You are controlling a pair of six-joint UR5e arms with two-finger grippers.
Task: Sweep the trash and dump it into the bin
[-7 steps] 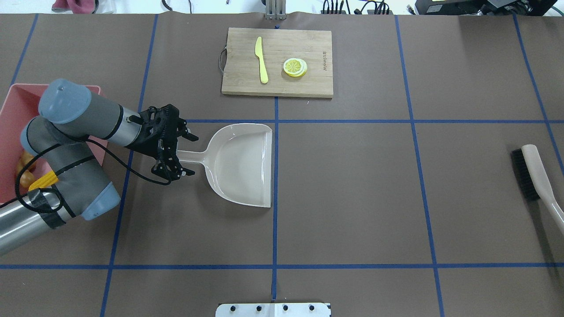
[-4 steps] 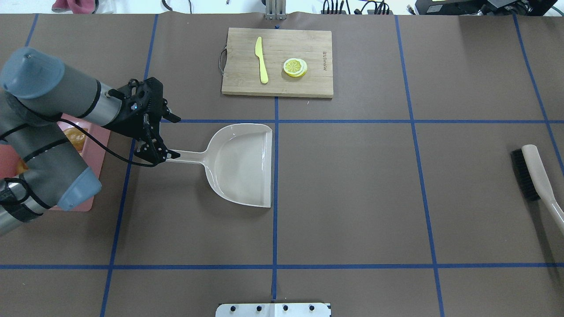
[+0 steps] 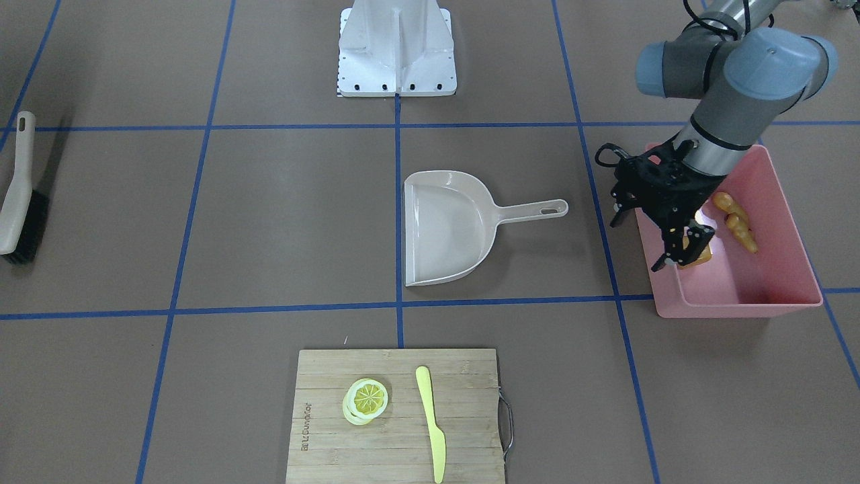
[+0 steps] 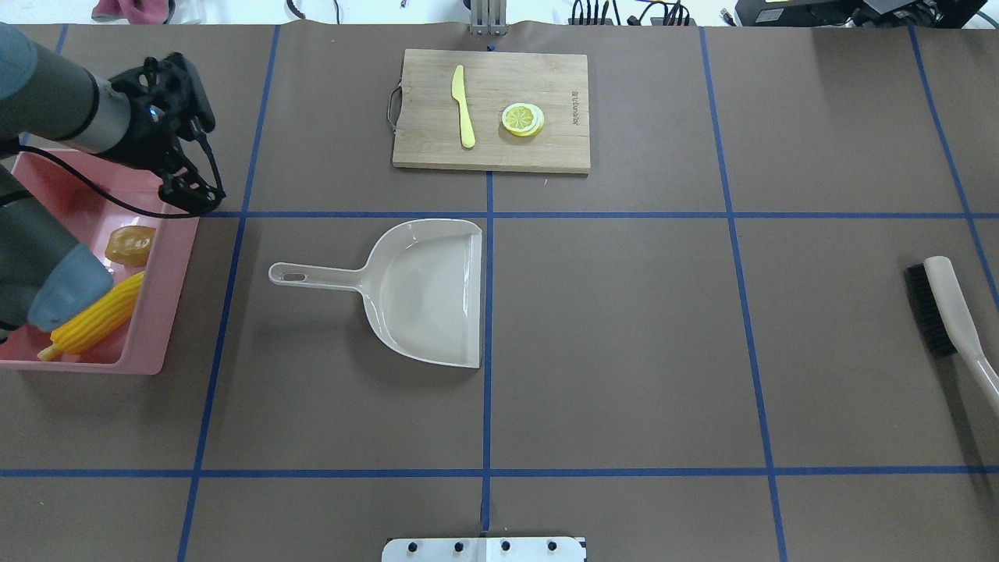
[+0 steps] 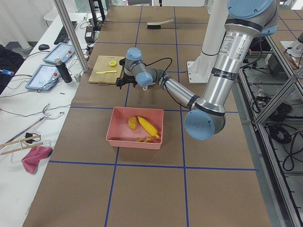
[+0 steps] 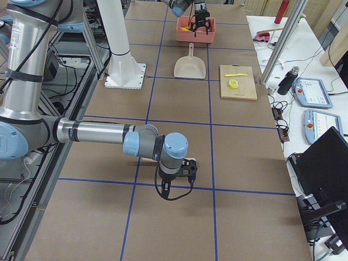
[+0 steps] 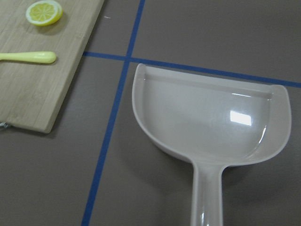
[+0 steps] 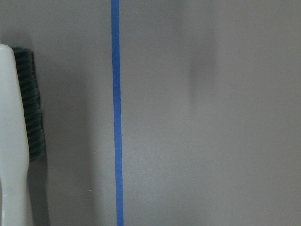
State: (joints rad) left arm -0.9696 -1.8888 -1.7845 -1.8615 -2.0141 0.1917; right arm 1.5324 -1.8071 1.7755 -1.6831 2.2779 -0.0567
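— Since the picture of half a second back, the left gripper (image 4: pixel 199 160) has moved away from the dustpan (image 4: pixel 425 289) handle. It has drawn off toward the far left corner of the worktop (image 4: pixel 624 351). That dustpan has not shifted.

— How do the jaws stand on it?

— Spread wide, with nothing between them. The gripper hangs over the far corner of the bin (image 4: pixel 168 312), on the side facing the dustpan.

— And the trash?

— All three pieces lie in the bin, which sits by the left edge of the worktop. The corn cob (image 4: pixel 97 320) lies slanted at the bin's near end, and the potato (image 4: pixel 130 244) is just beyond it. The ginger root (image 3: pixel 736 222) lies along the wall nearest the left edge.

— Where is the dustpan?

— Flat in the middle of the worktop. Its mouth faces the right edge and its handle points at the bin, apart from it.

— What of the right gripper (image 6: pixel 187 168)?

— Its jaws stand wide open. It hangs near the brush (image 4: pixel 948 312), which lies by the right edge.

— Anything else?

— A cutting board (image 4: pixel 492 109) at the middle of the far edge. It carries the plastic knife (image 4: pixel 463 105) and the lemon slice (image 4: pixel 523 119), side by side and not touching.
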